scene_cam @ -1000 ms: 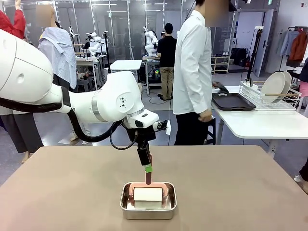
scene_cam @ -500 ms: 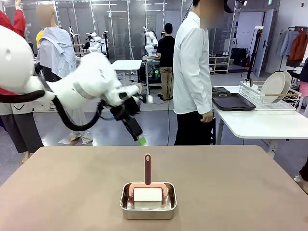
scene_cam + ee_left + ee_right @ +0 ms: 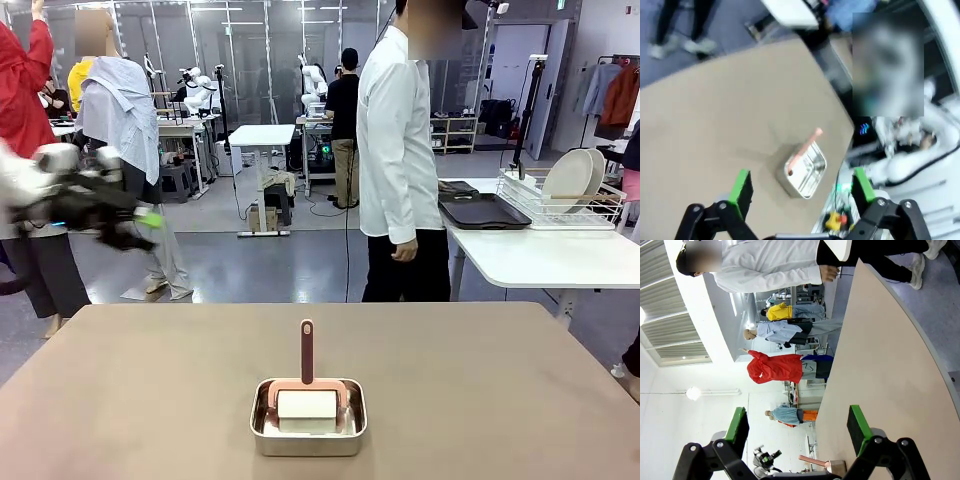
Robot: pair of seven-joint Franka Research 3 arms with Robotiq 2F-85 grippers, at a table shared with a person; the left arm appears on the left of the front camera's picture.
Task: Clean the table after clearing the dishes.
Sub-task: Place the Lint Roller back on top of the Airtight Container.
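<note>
The taupe table (image 3: 480, 390) carries a small steel pan (image 3: 308, 418). In the pan stands a roller cleaner with a white roll and an upright pink handle (image 3: 307, 350). My left gripper (image 3: 140, 222) is blurred, high off the table's far left, well away from the handle. In the left wrist view the left gripper (image 3: 801, 186) is open with nothing held, and the pan (image 3: 807, 172) lies far below it. My right gripper (image 3: 797, 426) is open over the table (image 3: 880, 370). The dishes, white plates (image 3: 570, 178), stand in a wire rack.
A person in a white shirt (image 3: 400, 130) stands at the table's far edge, one hand (image 3: 403, 250) hanging. To the right a white side table (image 3: 540, 255) holds a dark tray (image 3: 485, 212) and the wire rack (image 3: 560, 208).
My left gripper let go of the pink handle and swung up and far to the left. The handle stays upright in the pan. The person shifted slightly.
</note>
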